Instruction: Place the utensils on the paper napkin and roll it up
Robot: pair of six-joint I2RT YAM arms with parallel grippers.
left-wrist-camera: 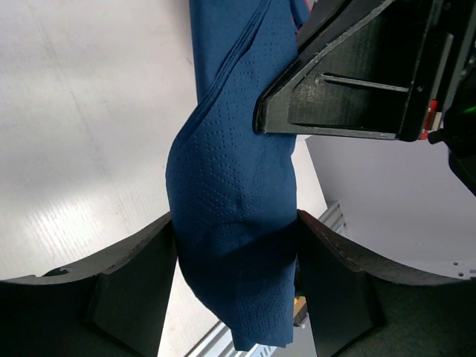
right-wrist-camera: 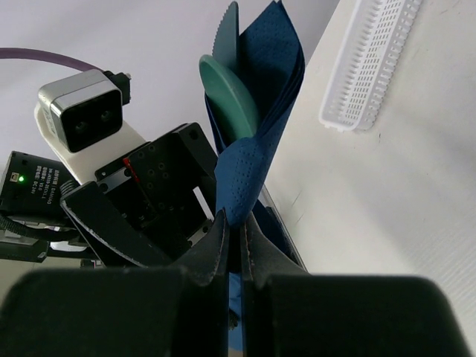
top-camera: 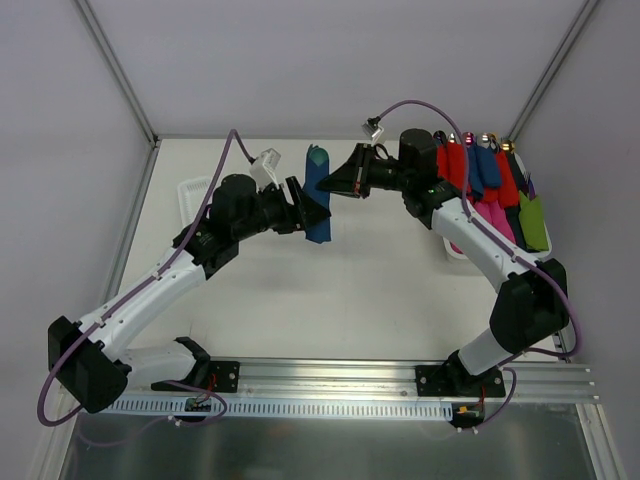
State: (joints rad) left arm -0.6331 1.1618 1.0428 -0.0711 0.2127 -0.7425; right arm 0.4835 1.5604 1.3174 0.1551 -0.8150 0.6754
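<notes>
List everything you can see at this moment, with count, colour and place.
napkin: one, navy, rolled, mid-table between the two grippers
utensils: two showing, teal, ends poking out of the napkin's far end
basket: one, white, far left of the table
rolled bundles: several, red, blue, pink and green, far right
tray: one, white, under the rolled bundles
table: one, white
left gripper: one, black, fingers either side of the napkin; whether it grips is unclear
right gripper: one, black, shut on a fold of the napkin
</notes>
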